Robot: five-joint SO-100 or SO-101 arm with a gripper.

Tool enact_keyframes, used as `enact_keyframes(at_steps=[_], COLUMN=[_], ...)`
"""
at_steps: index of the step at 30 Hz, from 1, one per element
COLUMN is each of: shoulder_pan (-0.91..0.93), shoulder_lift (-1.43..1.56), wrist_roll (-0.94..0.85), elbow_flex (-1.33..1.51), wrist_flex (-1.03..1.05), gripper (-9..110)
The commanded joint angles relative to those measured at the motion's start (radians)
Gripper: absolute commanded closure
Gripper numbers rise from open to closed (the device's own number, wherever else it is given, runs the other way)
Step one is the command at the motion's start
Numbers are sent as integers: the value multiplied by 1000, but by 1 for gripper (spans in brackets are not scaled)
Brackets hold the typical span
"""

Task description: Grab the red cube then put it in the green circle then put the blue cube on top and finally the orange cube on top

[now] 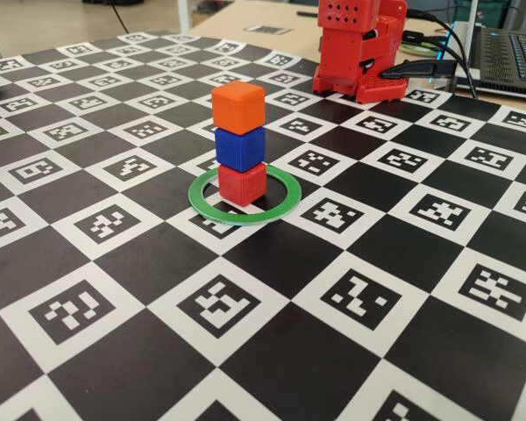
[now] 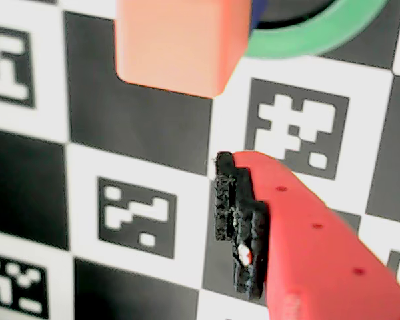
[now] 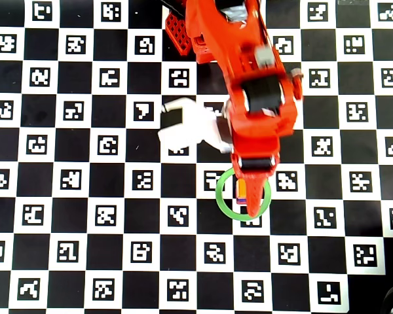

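While stacked, orange cube sits clear of hand.

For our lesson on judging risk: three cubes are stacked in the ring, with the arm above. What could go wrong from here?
1. In the overhead view the red finger hangs right over the orange cube; a sideways retreat might knock it off.
2. The blue cube sits on the red cube, so a bump could topple the stack out of the green circle.

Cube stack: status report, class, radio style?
Gripper clear of stack, state unclear. Orange cube on blue cube on red cube, inside green circle. Nothing obstructing.
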Motion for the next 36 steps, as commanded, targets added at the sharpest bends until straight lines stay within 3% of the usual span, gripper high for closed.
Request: enact_keyframes(at_steps=[1,7,13,22,31,36], shoulder_pan=[32,97,167,207,173,153], shoulder_lift=[225,448,624,908,1126,1282], wrist_roll=[-150,-393,-640,-951,-1141,-1216], elbow_flex=[137,422,735,1169,1382,1537], wrist_flex=[-124,-299,-548,-822,-489,-414], gripper=[61,77,108,108,108,108])
